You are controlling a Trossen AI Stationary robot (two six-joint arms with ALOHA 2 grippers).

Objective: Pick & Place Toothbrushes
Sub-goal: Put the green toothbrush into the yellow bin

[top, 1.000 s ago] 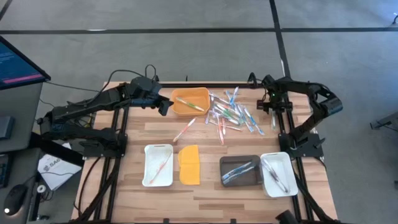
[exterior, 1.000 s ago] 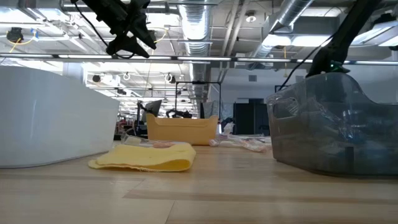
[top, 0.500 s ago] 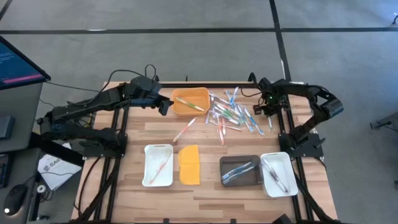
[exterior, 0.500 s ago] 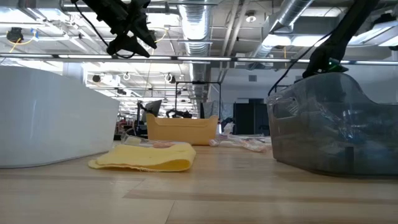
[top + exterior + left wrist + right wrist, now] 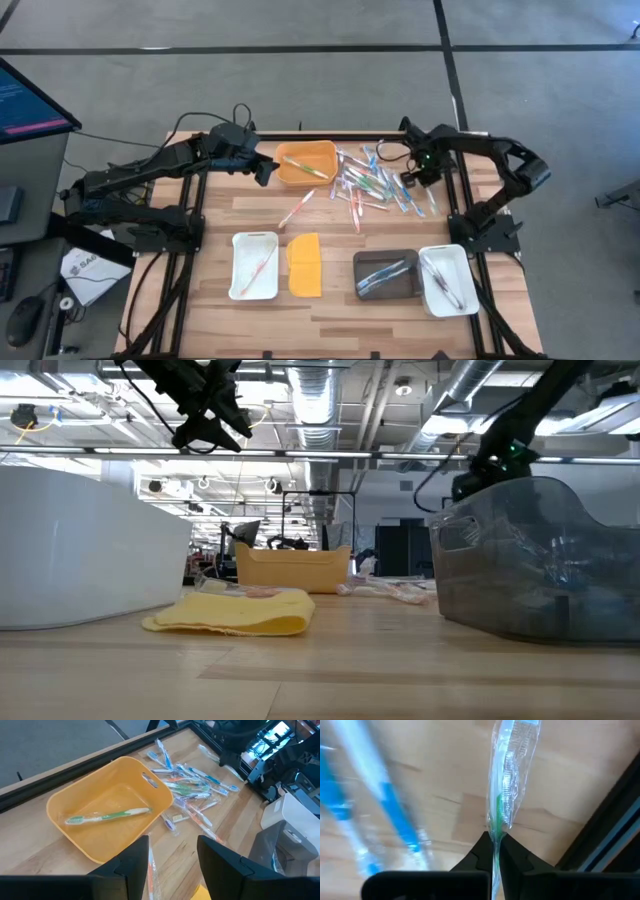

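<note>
At upper right, the right gripper (image 5: 495, 842) had just clamped a wrapped green toothbrush (image 5: 507, 795); left gripper (image 5: 172, 857) gaped apart.

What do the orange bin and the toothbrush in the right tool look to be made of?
Orange bin: likely molded plastic, matte, with smooth rounded walls and a handle slot. Green toothbrush, pinched in the right tool: plastic handle inside a clear, crinkled film wrapper that glints.
</note>
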